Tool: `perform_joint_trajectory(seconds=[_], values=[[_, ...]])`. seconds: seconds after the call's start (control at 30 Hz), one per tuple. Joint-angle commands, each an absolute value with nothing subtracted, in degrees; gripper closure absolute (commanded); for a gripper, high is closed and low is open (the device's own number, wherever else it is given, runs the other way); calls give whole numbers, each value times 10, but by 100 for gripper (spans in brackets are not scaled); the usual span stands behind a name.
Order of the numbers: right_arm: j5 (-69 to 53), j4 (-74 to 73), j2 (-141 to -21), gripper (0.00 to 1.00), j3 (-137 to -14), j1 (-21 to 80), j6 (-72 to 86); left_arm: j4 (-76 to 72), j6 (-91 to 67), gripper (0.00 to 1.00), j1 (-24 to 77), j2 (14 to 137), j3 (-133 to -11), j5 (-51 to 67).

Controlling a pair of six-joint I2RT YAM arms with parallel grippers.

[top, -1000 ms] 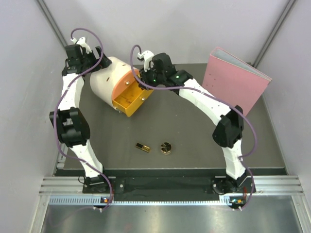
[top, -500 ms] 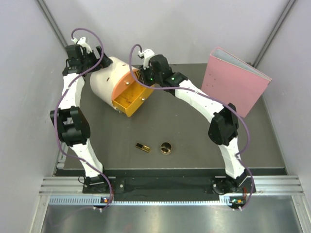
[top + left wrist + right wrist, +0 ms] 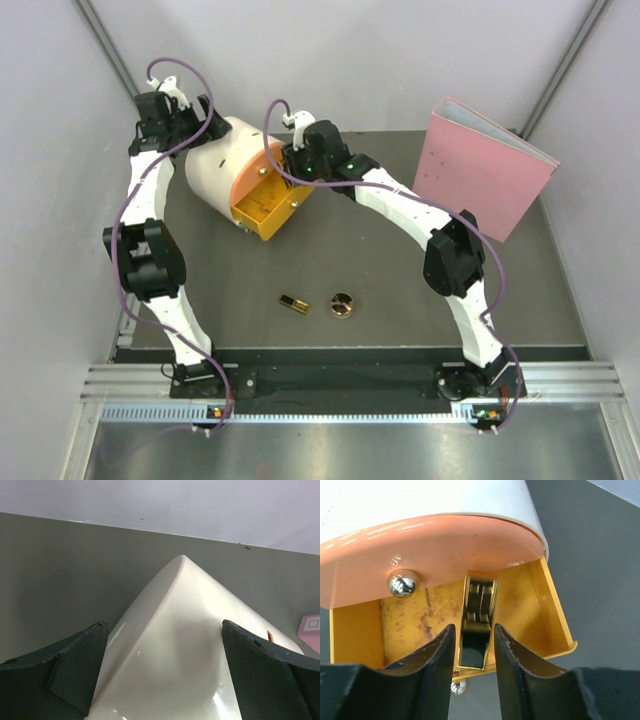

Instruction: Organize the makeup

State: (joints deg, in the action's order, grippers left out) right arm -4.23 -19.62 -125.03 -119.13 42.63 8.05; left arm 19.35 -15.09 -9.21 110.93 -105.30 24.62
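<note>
A dark grey surface (image 3: 400, 260) sits between pale walls, with both arms reaching to its far side. Nearest, about mid-width, a case (image 3: 293, 303) and the compact (image 3: 342, 305) lie just beside each other in the open, apart from both arms. By the look of it they are still waiting their turn.

Farther back and to the left, the box (image 3: 215, 175) lies on its side with its drawer (image 3: 262, 208) pulled out toward the right, so things can be dropped in from above. A second case (image 3: 479, 605) is still above the drawer floor. The right tool (image 3: 473, 627) hangs over it, one finger close along each long side. It has just let go of the case. No bottles show in any view.

Farthest left, the left tool (image 3: 164, 624) has its fingers spread wide astride the box's cream back end, probably to stop the box rolling or sliding while the drawer is loaded. Whether they press on it is unclear.

A pink binder (image 3: 485, 170) stands at the far right, well clear.
</note>
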Motion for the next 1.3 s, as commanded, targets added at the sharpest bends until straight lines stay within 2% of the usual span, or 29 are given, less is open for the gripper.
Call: perform_joint_trajectory(seconds=[0.0, 0.13, 0.37, 0.53, 0.9, 1.27], values=[[-56, -175, -1252, 59, -1190, 431, 96, 259, -144, 1, -83, 1129, -1044, 250], [-54, -184, -1253, 48, -1188, 433, 97, 260, -145, 1, -83, 1128, -1044, 251], [-41, -182, -1227, 42, -1187, 432, 97, 259, -145, 1, -83, 1127, -1045, 253], [-67, -212, -1153, 36, -1156, 433, 64, 259, -144, 1, -83, 1125, -1046, 254], [-172, -393, -1063, 33, -1030, 456, -57, 263, -142, 1, -83, 1130, -1054, 257], [-208, -498, -1162, 33, -1029, 533, -111, 265, -157, 1, -83, 1129, -1045, 248]])
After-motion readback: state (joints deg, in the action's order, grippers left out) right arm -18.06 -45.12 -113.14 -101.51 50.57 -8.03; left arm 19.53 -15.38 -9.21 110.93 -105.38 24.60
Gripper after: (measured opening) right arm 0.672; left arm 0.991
